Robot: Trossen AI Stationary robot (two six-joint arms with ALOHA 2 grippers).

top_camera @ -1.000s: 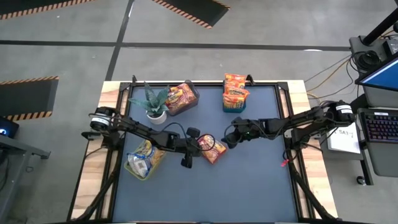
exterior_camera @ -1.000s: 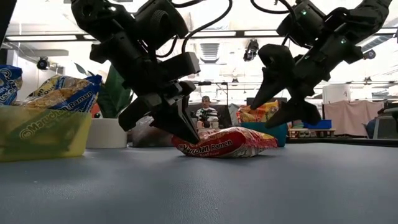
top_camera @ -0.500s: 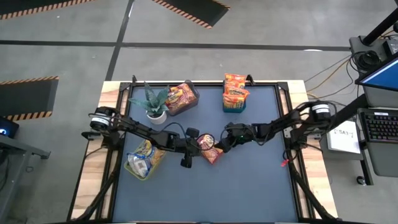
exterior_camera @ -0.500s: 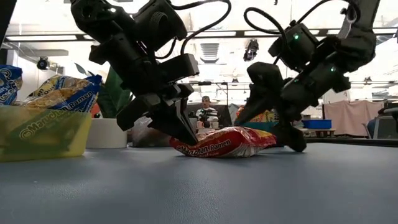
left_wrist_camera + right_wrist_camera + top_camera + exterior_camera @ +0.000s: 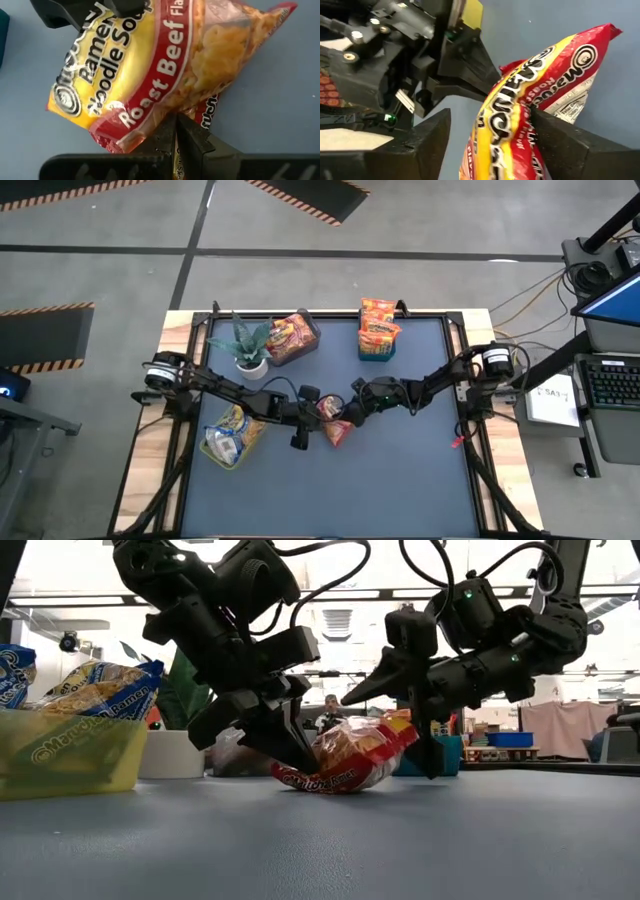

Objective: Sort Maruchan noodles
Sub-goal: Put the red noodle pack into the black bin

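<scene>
Sorting is nearly done: noodles fill bins at nine, eleven and one o'clock. One last packet (image 5: 336, 427) sits mid-bench, left end effector (image 5: 327, 412) pinched on its edge, right end effector (image 5: 350, 414) spread around it.

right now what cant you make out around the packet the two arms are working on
- Left gripper grip: shut at the noodle packet; the left wrist view does not settle whether its edge is pinched.
- Right gripper: jaws open astride the packet; contact with the wrapper unclear.
- Packet's far end in the high view: covered by both grippers.
- Packets in the bins: flavours too small to read in the high view.
</scene>
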